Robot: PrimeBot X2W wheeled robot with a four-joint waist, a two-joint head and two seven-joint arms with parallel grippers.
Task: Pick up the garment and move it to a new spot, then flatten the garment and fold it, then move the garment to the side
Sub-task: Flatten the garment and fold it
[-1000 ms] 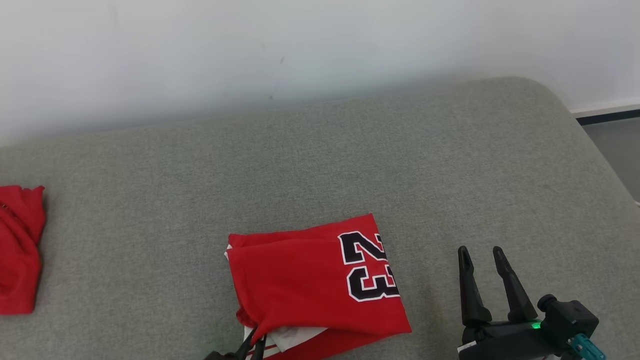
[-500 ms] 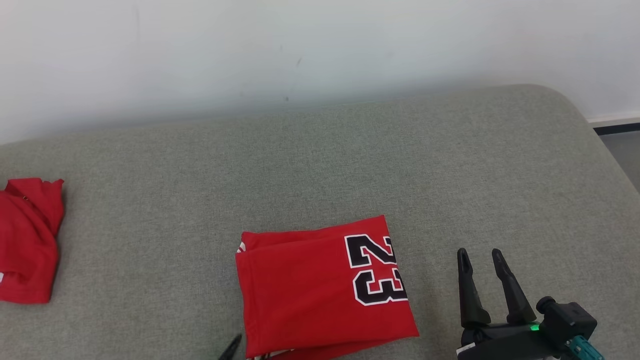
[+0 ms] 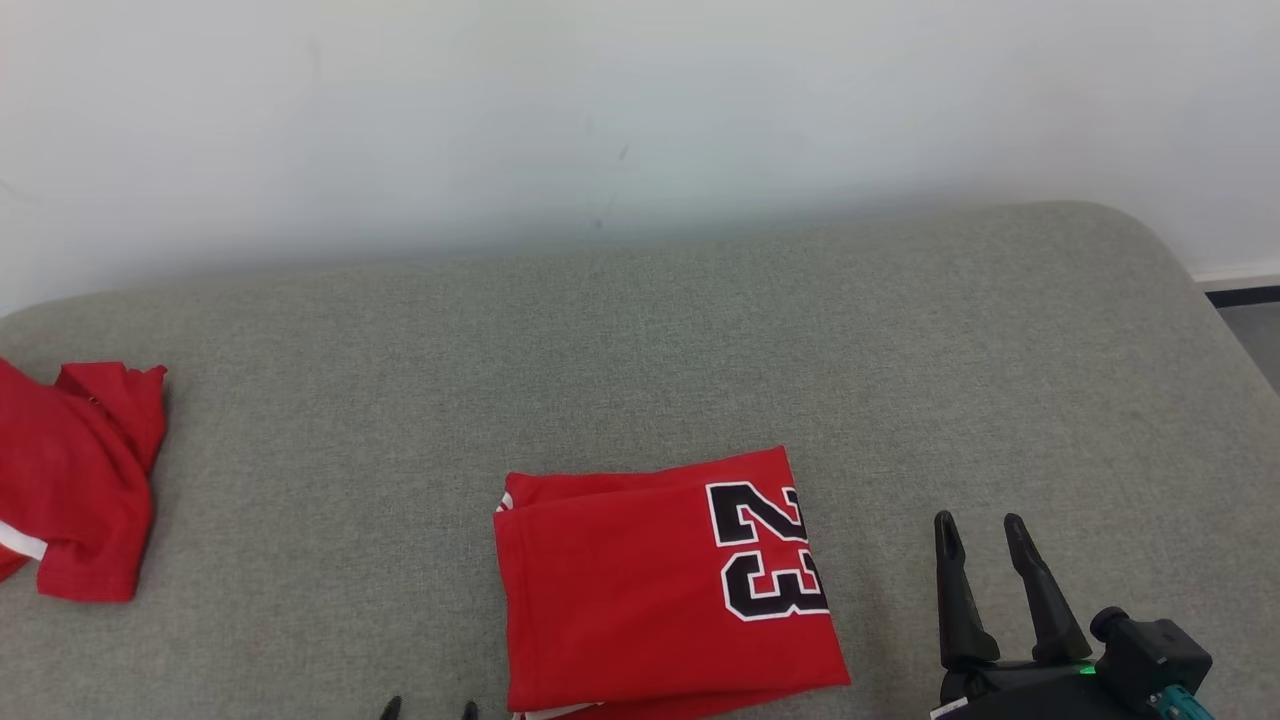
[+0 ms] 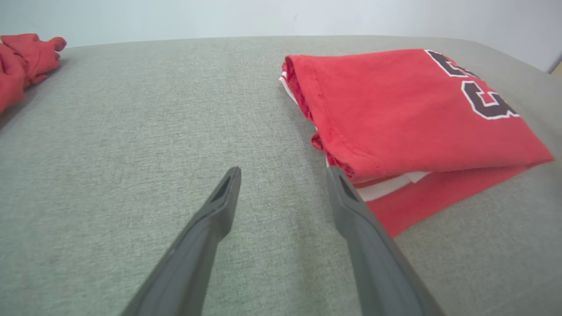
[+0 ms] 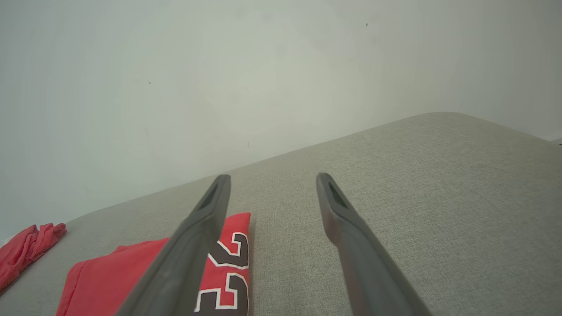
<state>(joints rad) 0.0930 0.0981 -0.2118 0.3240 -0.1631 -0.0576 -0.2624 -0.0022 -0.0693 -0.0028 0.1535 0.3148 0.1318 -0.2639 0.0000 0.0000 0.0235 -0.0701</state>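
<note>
The garment (image 3: pixel 660 585) is a red jersey with a black 23, folded into a rectangle on the grey cushion (image 3: pixel 640 340) at front centre. It also lies at the upper right of the left wrist view as the garment (image 4: pixel 408 109) and at the lower left of the right wrist view as the garment (image 5: pixel 131 281). My left gripper (image 4: pixel 283 173) is open and empty, just left of the jersey's near corner, with its tips at the bottom edge as the left gripper (image 3: pixel 430 708). My right gripper (image 3: pixel 978 528) stands open and empty to the right of the jersey.
A second red garment (image 3: pixel 75 480) lies crumpled at the cushion's left edge, also seen as red cloth (image 4: pixel 22 61) and red cloth (image 5: pixel 26 250). A white wall (image 3: pixel 640 120) runs behind. The cushion's rounded right end meets dark floor (image 3: pixel 1250 320).
My left gripper has let go of the jersey's near-left corner, opened, and moved away to the left. The lifted corner has dropped flat. The head camera has shifted; the right gripper stayed open.
</note>
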